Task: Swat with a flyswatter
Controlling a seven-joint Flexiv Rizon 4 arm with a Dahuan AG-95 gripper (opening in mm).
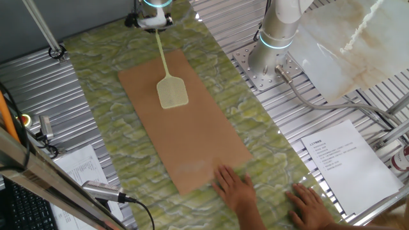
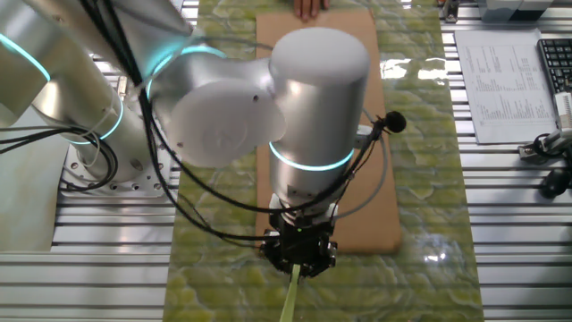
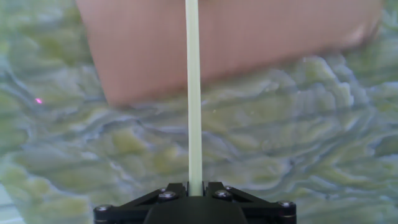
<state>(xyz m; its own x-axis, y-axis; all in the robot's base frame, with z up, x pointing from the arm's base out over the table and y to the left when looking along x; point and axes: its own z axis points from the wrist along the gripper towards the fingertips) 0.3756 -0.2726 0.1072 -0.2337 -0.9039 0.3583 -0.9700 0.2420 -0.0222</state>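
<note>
Flyswatter (image 1: 167, 76) looks like super light plastic: thin springy handle, fine mesh head, so I'd guess it whips and flexes a lot when swung. Nothing fragile about it, but that skinny handle seems likely to twist or slide in the pinch if the hold is loose. The far end of the handle, away from the head, looks like the sensible place to hold it, and that's where it sits now.

The gripper (image 1: 153, 22) is closed onto the handle. In the hand view the pale stick comes straight up out of the black gripper body (image 3: 194, 208), dead centre, with the fingertips closed on either side of it.

From there the handle runs out over the green mottled mat (image 1: 96, 70) and onto the brown board (image 1: 185, 128). The mesh head lies on or just above the board's upper half; can't tell if it's touching.

The arm reaches in from the base (image 1: 275, 35), wrist pointing down over the mat's edge, so the swatter slopes downward. Someone's hands (image 1: 236, 188) rest at the board's near end, well apart from the head.
</note>
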